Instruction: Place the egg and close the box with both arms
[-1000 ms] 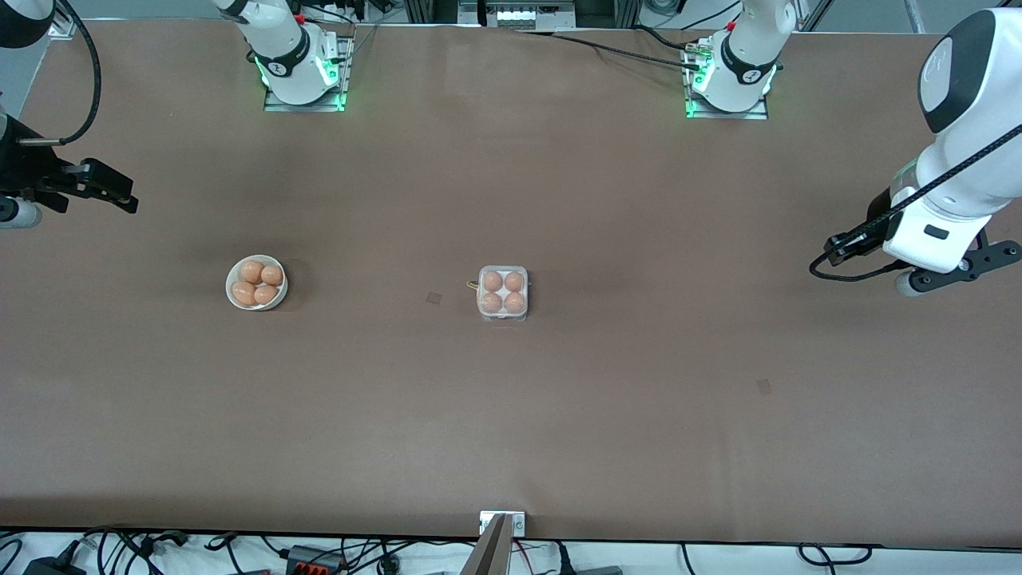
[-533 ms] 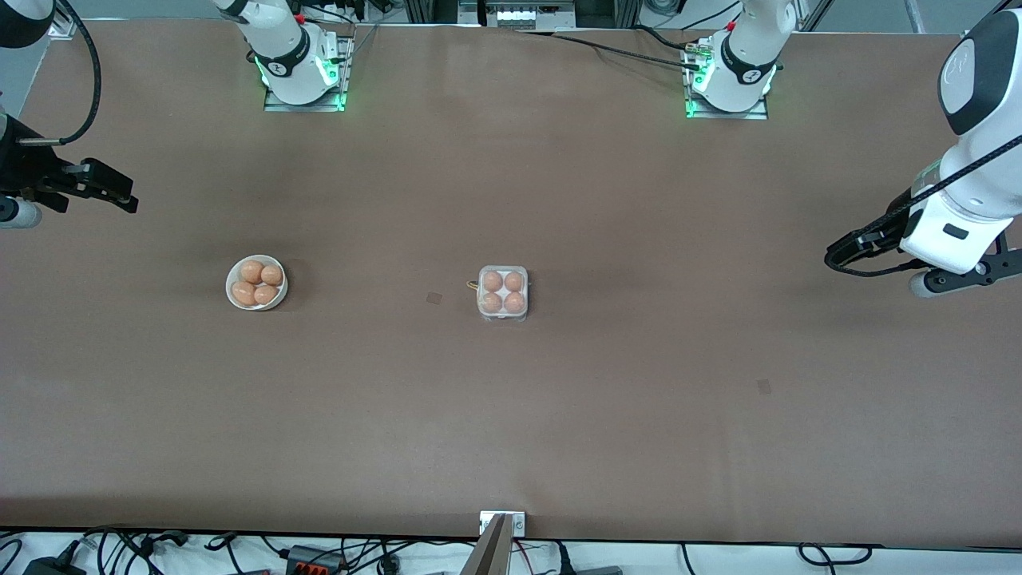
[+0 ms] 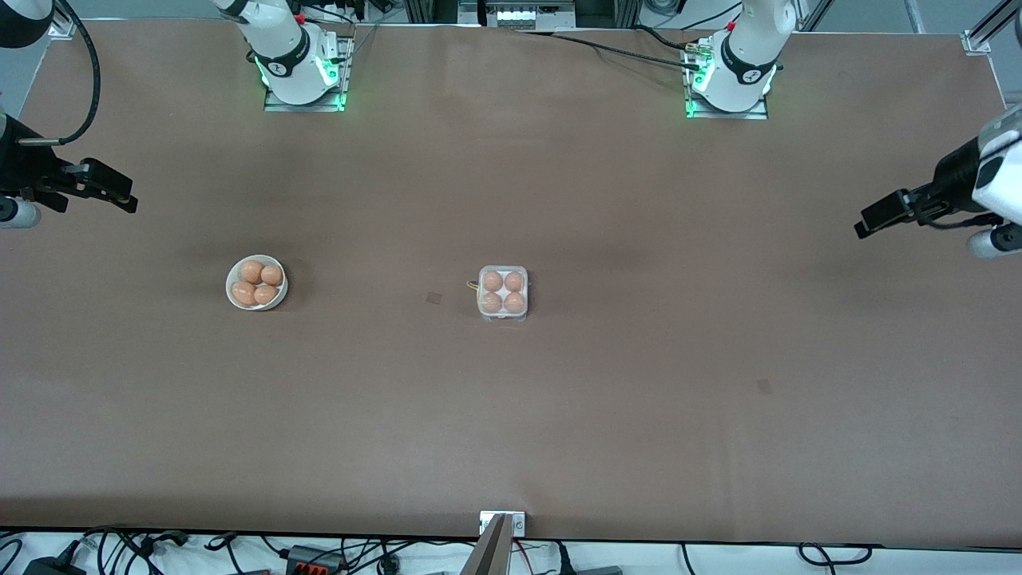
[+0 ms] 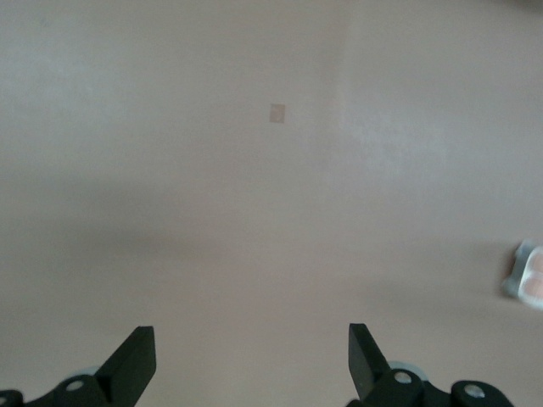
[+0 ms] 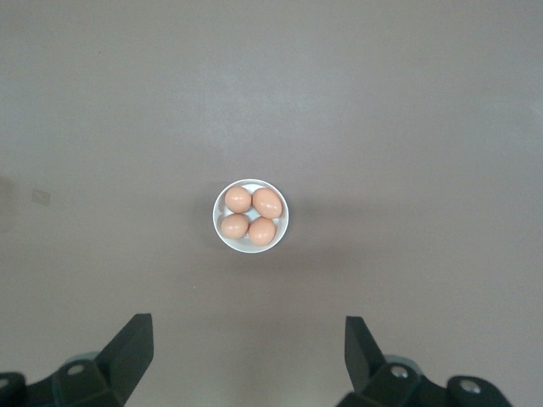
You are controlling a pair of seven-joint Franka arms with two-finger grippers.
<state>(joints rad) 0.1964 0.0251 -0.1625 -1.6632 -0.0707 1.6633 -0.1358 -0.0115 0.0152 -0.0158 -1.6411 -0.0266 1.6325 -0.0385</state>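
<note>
Closed box (image 3: 503,293) at desk (image 3: 607,415) centre; left hand (image 4: 252,365) and right hand (image 5: 249,354) spread apart, empty, over the desk ends.

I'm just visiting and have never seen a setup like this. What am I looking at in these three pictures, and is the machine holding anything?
These are two robot arms bolted along one edge of a brown table. The wide picture comes from a high camera facing them. The other two come from small cameras on each arm's wrist, looking down past its black fingers.

The right gripper hangs open over the right arm's end of the table, above a white bowl of four brown eggs. The left gripper hangs open over the left arm's end. Neither holds anything.

In the middle of the table sits a small clear plastic egg box with four eggs inside; its lid appears to be down. The job of filling and closing it looks finished, with both arms pulled well away.
</note>
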